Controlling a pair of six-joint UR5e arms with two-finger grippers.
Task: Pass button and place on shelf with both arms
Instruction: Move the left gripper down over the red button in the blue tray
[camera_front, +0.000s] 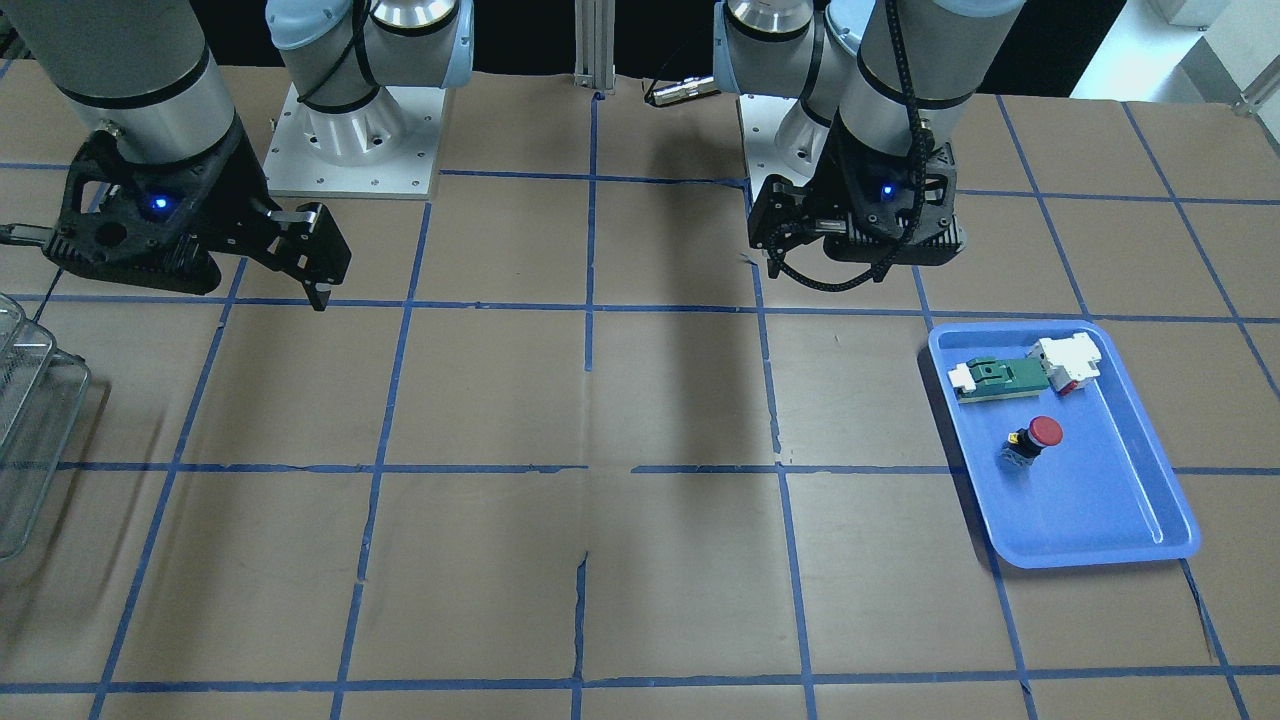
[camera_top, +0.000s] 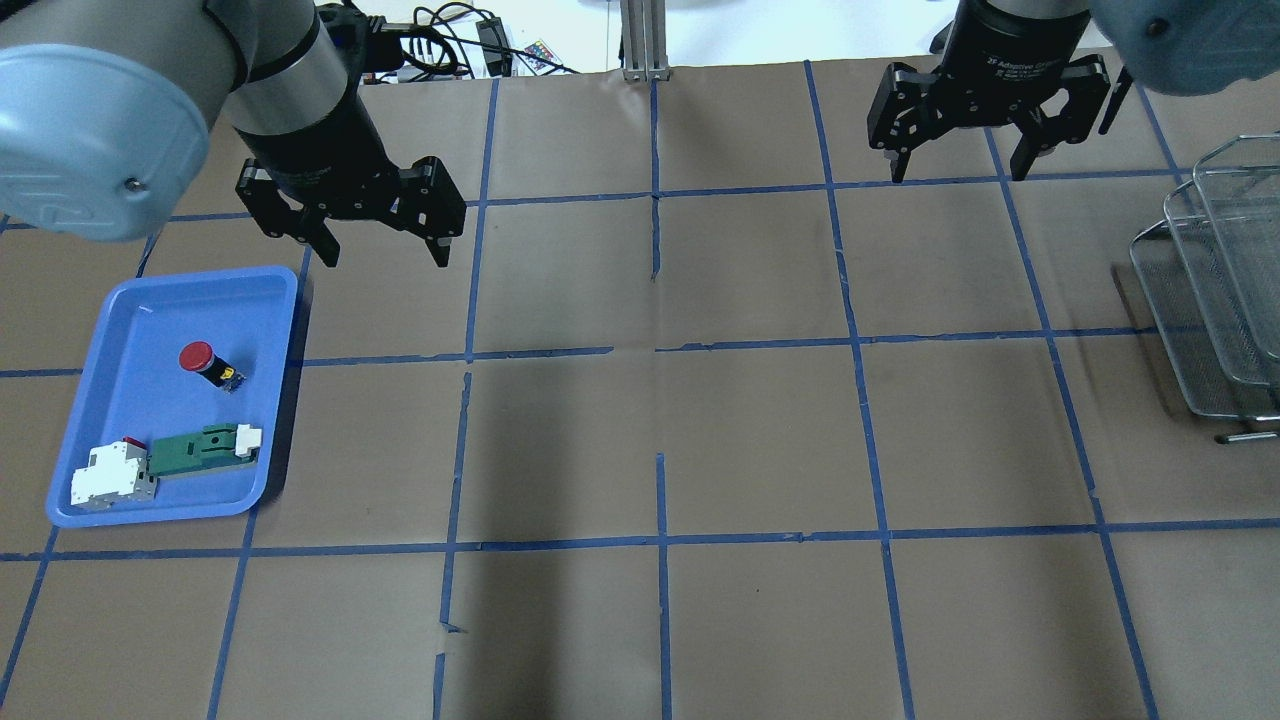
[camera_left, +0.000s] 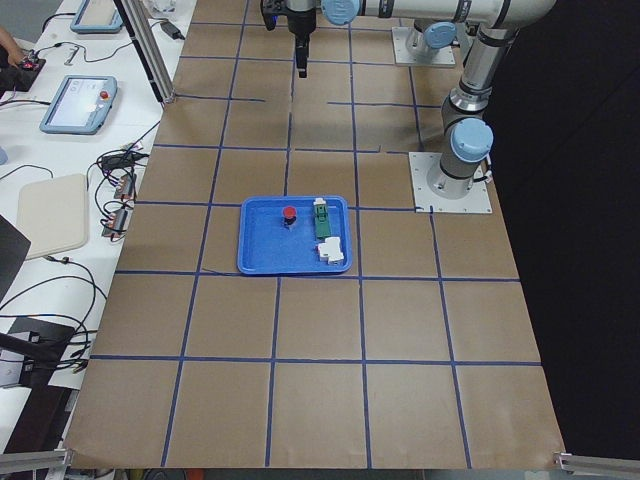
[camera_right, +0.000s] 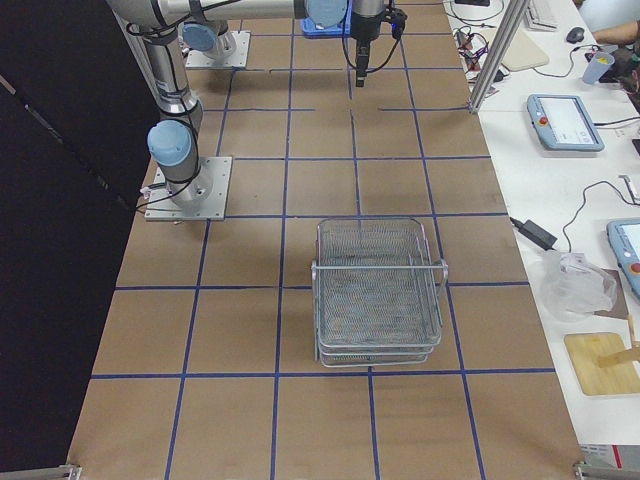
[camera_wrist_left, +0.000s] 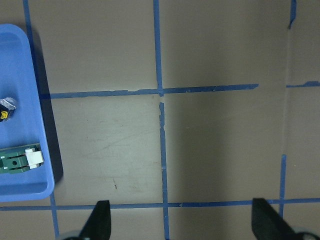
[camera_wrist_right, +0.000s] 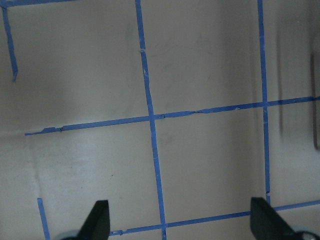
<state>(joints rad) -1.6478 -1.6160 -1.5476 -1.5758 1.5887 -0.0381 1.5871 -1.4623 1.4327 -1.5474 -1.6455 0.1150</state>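
The button (camera_top: 200, 360), with a red cap on a black body, stands upright in the blue tray (camera_top: 130, 320); it also shows in the front view (camera_front: 1035, 438). My left gripper (camera_top: 385, 250) is open and empty, hovering above the table just past the tray's right side. Its wrist view shows the tray's edge (camera_wrist_left: 30, 75) at the left. My right gripper (camera_top: 957, 168) is open and empty, high over the far right of the table. The wire shelf (camera_top: 1210, 280) stands at the right edge, near the right gripper, and shows whole in the right side view (camera_right: 378, 290).
A green-and-white flat part (camera_top: 200, 450) and a white-and-red block (camera_top: 110, 475) lie in the tray's near end. The table is brown paper with a blue tape grid (camera_top: 660, 350). Both arm bases (camera_front: 350, 130) stand at the robot's edge.
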